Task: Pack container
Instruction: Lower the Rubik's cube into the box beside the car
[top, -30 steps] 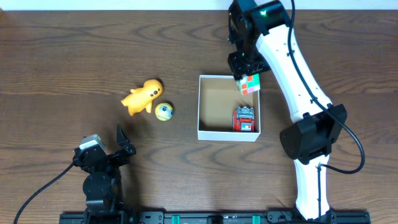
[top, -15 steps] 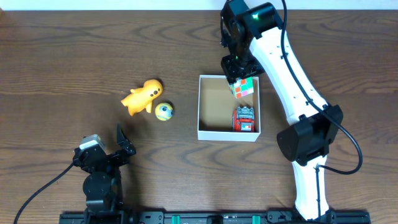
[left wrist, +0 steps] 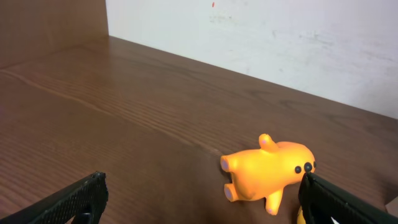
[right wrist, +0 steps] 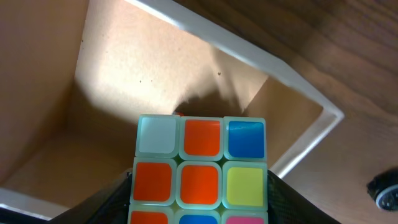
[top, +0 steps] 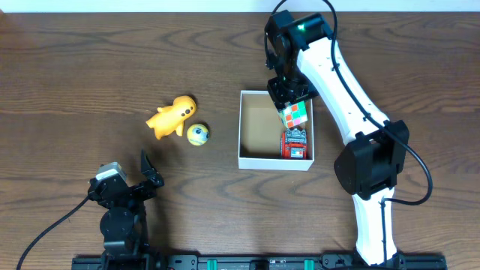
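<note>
The container (top: 250, 160) is a square white-walled box with a brown inside at the table's middle. A red toy (top: 295, 144) lies in its right front corner. My right gripper (top: 292, 105) is shut on a puzzle cube (top: 295, 114) and holds it over the box's right rear part; in the right wrist view the cube (right wrist: 200, 168) sits between the fingers above the box's brown floor (right wrist: 124, 74). An orange toy animal (top: 172, 115) and a small yellow ball (top: 198, 134) lie left of the box. My left gripper (left wrist: 199, 199) is open and empty near the front, facing the orange toy (left wrist: 267, 174).
The left arm's base (top: 120, 202) stands at the front left. A white wall (left wrist: 280, 43) runs behind the table's far edge. Bare wood lies around the box and the toys.
My right gripper has moved the cube from the box's right rear rim forward and inward over the box. The left arm has not moved.
</note>
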You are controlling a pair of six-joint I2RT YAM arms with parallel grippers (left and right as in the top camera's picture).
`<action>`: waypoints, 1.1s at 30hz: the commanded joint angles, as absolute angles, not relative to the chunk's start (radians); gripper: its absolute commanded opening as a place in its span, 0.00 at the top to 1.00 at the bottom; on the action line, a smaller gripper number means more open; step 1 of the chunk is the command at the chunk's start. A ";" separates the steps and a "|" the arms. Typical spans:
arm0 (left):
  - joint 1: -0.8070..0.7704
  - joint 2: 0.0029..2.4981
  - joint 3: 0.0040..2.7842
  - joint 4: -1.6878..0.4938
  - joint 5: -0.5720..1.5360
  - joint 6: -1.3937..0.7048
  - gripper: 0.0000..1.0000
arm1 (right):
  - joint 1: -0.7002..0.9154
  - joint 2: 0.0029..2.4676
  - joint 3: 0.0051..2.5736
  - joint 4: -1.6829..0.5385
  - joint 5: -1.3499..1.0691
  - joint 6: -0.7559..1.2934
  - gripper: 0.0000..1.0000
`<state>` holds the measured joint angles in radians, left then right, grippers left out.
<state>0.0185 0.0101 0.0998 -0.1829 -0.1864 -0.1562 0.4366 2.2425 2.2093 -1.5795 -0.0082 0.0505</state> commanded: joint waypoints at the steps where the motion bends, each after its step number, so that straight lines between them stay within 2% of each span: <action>1: 0.015 0.004 0.101 -0.182 -0.187 -0.146 0.02 | 0.448 2.203 2.185 -1.553 -0.008 0.024 0.40; 22: 0.015 0.004 0.101 -0.182 -0.187 -0.146 0.02 | 0.414 2.203 2.145 -1.553 0.030 0.112 0.39; 33: 0.015 0.004 0.101 -0.182 -0.187 -0.146 0.02 | 0.411 2.203 2.145 -1.566 0.053 0.152 0.27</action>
